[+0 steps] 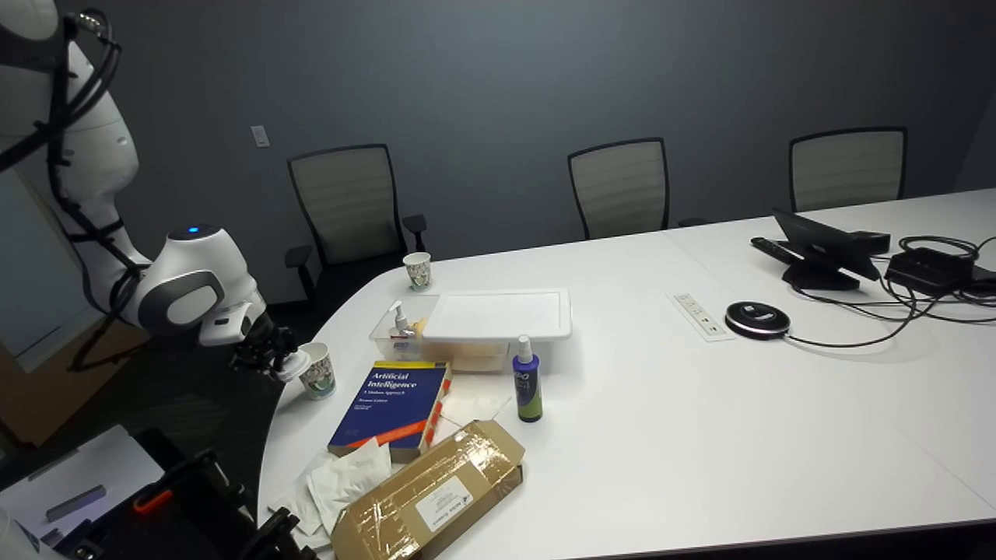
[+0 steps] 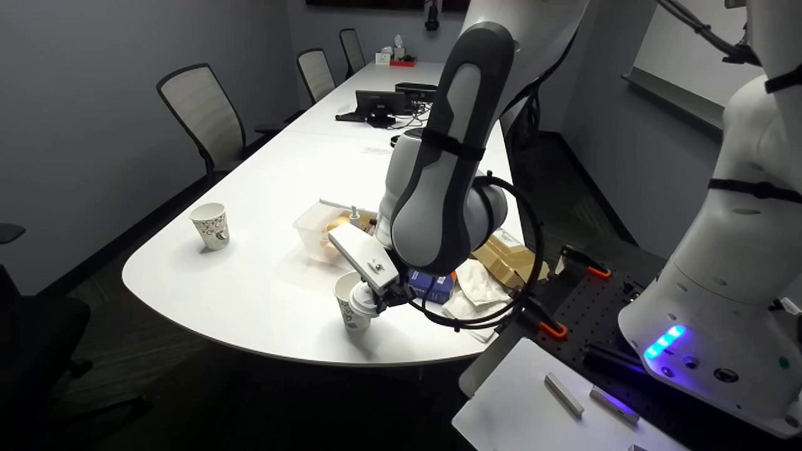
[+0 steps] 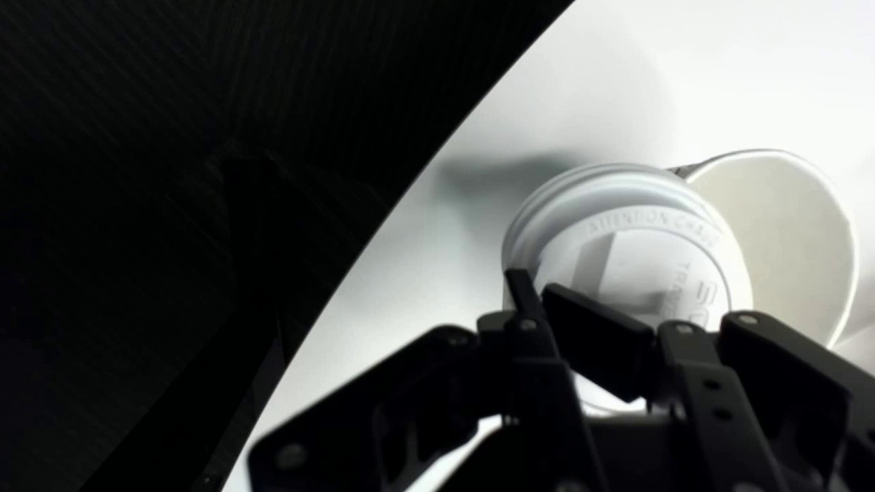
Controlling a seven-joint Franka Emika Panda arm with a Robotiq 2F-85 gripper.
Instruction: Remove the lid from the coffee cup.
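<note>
My main worry is losing the round white plastic lid with raised lettering [image 3: 642, 253]. The black two-fingered claw [image 3: 536, 283] is pinching it by what looks like the rim alone, well to one side, so I judge that a jerk or a quick wrist turn could let it swivel or slip out. The curved edge of the white tabletop [image 3: 410, 273] runs near it in the wrist view, with dark floor [image 3: 150, 137] past that; a lid dropped on that side could roll away out of my reach.

The other risk is the short white paper cup with a leafy print [image 1: 318, 377]. It stands upright and uncovered just beside the lid, and I cannot tell whether the two touch. It looks light and unsupported, so a sideways drift towards it would probably knock it over.

As for position, the lid is off the cup's mouth, tilted, held at the fingertips [image 3: 598, 338], with most of its disc reaching past them towards the cup. In both exterior views it sits between claw and cup, roughly level with the cup's upper part. I take the removal as essentially done; from here I'd want a slow retreat straight away from the cup.
</note>
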